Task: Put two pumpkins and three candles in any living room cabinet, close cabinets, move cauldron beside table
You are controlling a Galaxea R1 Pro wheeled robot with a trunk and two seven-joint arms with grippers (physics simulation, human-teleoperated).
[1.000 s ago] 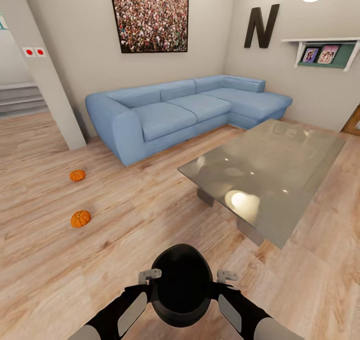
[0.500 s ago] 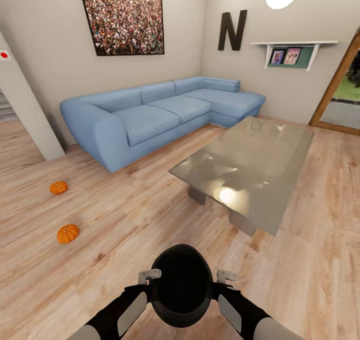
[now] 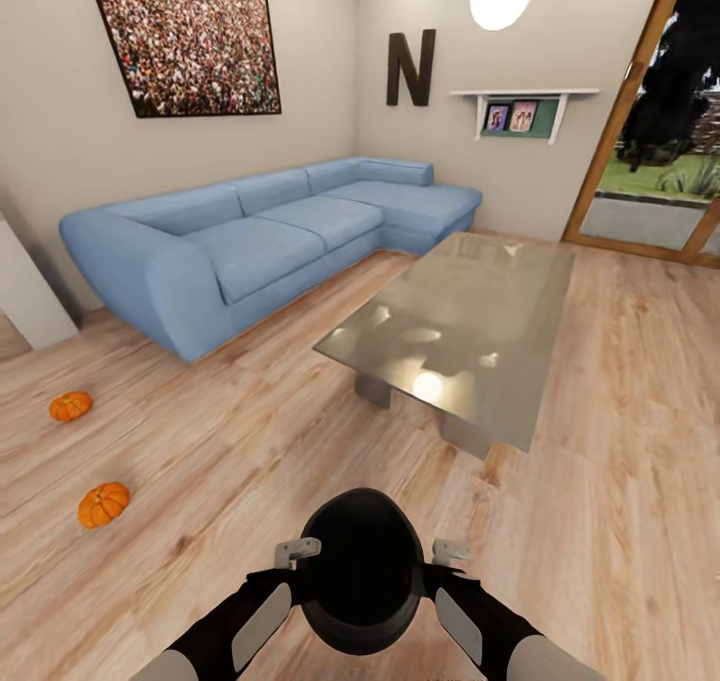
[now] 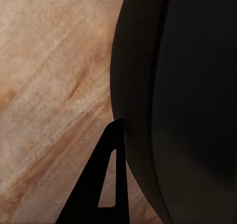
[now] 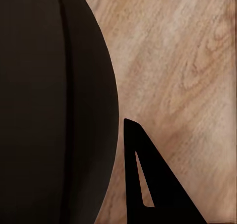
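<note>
The dark round-bellied cauldron [image 3: 362,571] hangs low in front of me over the wooden floor, held between both arms. My left gripper [image 3: 298,553] grips its left side and my right gripper [image 3: 452,553] grips its right side. In each wrist view the cauldron's black wall [image 4: 182,105] [image 5: 49,105] sits against one dark finger [image 4: 106,184] [image 5: 148,184]; the other finger is hidden. Two orange pumpkins [image 3: 104,504] [image 3: 70,406] lie on the floor at the left. The glossy grey table [image 3: 470,311] stands ahead to the right. Candles and cabinet are out of view.
A long blue corner sofa [image 3: 250,241] runs along the back wall behind the table. A glass door [image 3: 660,161] with a wooden frame opens at the far right. Bare wooden floor [image 3: 250,441] lies between me, the pumpkins and the table.
The whole view has swung to the right, so sofa, table and pumpkins sit further left in the picture. The cauldron and both grippers keep the same place relative to me.
</note>
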